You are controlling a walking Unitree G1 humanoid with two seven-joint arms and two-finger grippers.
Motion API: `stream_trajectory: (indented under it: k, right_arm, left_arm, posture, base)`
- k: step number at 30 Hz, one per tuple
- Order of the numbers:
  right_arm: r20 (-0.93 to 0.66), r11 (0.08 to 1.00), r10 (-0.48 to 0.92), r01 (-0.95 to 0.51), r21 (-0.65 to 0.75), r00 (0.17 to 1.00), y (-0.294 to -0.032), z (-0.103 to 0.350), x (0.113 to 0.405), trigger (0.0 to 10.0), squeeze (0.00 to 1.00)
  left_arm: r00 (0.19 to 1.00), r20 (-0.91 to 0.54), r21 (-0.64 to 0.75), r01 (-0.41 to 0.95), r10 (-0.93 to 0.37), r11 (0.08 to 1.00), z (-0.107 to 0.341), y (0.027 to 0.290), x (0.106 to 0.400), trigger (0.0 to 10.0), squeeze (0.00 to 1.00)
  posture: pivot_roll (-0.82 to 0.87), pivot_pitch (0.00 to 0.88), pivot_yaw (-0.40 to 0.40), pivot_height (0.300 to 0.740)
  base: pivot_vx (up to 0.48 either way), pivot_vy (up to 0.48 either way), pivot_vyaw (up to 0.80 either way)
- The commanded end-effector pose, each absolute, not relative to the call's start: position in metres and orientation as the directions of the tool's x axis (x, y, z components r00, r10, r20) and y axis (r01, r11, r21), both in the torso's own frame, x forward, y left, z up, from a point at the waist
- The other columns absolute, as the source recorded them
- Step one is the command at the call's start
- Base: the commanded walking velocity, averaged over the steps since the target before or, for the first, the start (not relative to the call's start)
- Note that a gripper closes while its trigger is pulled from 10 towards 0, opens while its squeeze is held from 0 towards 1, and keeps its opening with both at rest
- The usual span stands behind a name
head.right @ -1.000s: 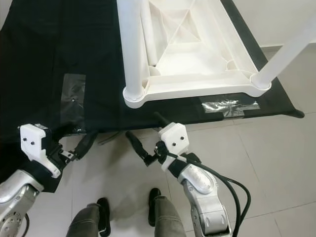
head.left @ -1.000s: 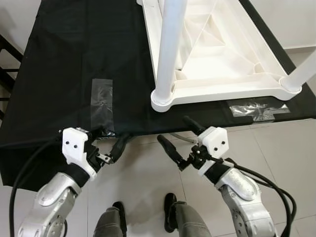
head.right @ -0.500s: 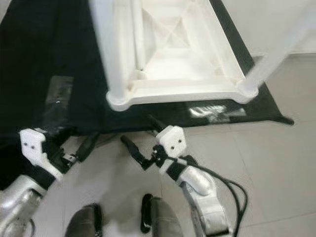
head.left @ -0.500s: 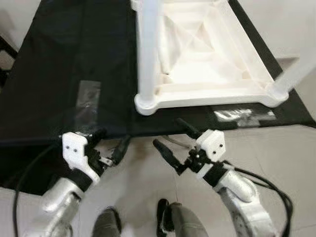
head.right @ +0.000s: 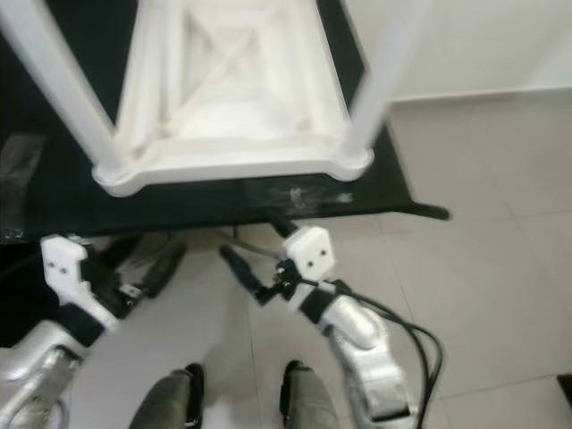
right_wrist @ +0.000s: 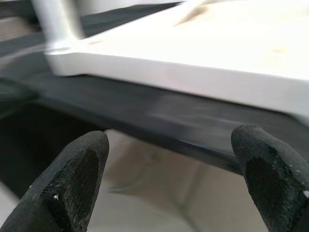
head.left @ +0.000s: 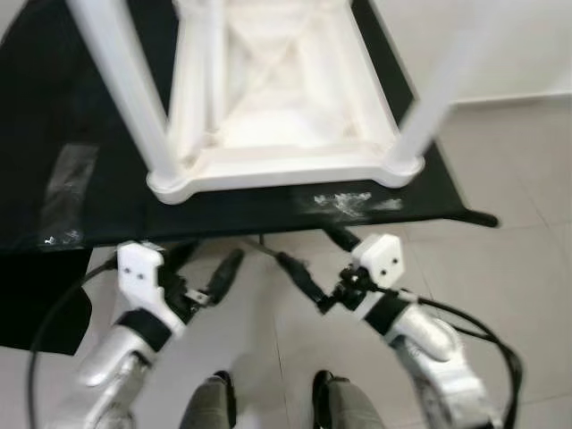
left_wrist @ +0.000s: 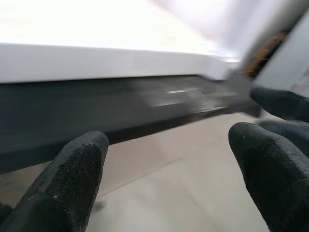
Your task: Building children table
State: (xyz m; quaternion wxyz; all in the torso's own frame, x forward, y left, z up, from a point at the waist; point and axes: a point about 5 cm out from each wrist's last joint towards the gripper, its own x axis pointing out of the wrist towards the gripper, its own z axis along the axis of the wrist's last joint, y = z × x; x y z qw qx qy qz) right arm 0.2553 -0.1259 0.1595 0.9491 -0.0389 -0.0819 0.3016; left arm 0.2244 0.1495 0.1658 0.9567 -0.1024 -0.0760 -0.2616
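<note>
**White plastic table upside down on black-draped desk, both grippers held short of it**

White plastic children's table (head.left: 268,134) lay inverted on a desk covered with black cloth (head.left: 54,107), its ribbed underside facing up and its round white legs (head.left: 121,76) rising toward the camera. Near edge of the tabletop sat close to the front edge of the desk. Strips of clear tape (head.left: 349,202) showed on the cloth just in front of that edge.

Left gripper (head.left: 207,271) hovered over the pale tiled floor (head.left: 518,223), just off the desk's front edge, its black fingers (left_wrist: 72,183) spread apart, nothing between them. Right gripper (head.left: 315,261) was beside it at the same height, fingers (right_wrist: 72,179) likewise spread and empty, pointed at the table's edge. Neither touched the table. A person's feet (head.left: 214,407) showed below on the tiles. Picture was blurred.
</note>
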Motion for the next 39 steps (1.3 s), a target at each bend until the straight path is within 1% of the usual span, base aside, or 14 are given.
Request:
stream_trajectory:
  k: [1,3,15,25,32,33,39]
  right_arm:
    - [0.112,0.817,0.575,-0.564,-0.119,0.81,-0.123,0.152,0.254,10.0,0.0]
    - [0.097,0.842,0.536,-0.523,-0.127,0.839,-0.127,0.149,0.259,10.0,0.0]
    - [0.055,0.879,0.468,-0.458,-0.136,0.882,-0.132,0.135,0.264,10.0,0.0]
    - [0.05,0.901,0.42,-0.41,-0.139,0.906,-0.136,0.132,0.267,10.0,0.0]
    - [0.035,0.921,0.375,-0.367,-0.131,0.927,-0.142,0.128,0.273,10.0,0.0]
    - [0.027,0.926,0.357,-0.35,-0.14,0.934,-0.144,0.126,0.276,10.0,0.0]
    - [0.018,0.928,0.35,-0.344,-0.146,0.937,-0.145,0.123,0.28,10.0,0.0]
  left_arm:
    - [0.863,0.161,-0.166,0.502,-0.479,0.849,0.157,0.151,0.221,10.0,0.0]
    - [0.861,0.153,-0.181,0.507,-0.485,0.843,0.153,0.145,0.222,10.0,0.0]
    - [0.883,0.095,-0.208,0.47,-0.46,0.858,0.132,0.134,0.223,10.0,0.0]
    - [0.89,0.085,-0.2,0.456,-0.449,0.867,0.127,0.132,0.223,10.0,0.0]
    - [0.903,0.102,-0.2,0.429,-0.417,0.881,0.125,0.133,0.227,10.0,0.0]
    - [0.906,0.108,-0.203,0.424,-0.41,0.883,0.125,0.132,0.229,10.0,0.0]
    - [0.906,0.114,-0.195,0.424,-0.409,0.885,0.123,0.131,0.233,10.0,0.0]
  posture:
    - [0.0,0.296,-0.041,0.74]
    - [0.0,0.292,-0.043,0.74]
    - [0.0,0.258,-0.05,0.74]
    - [0.0,0.256,-0.056,0.74]
    - [-0.03,0.235,-0.074,0.74]
    - [-0.04,0.214,-0.083,0.74]
    - [-0.04,0.196,-0.089,0.74]
  base:
    - [0.0,-0.439,0.0]
    - [0.0,-0.433,0.0]
    - [0.0,-0.425,0.0]
    - [0.246,-0.409,0.0]
    - [0.259,-0.401,0.0]
    - [0.27,-0.394,0.0]
    - [0.268,-0.396,0.0]
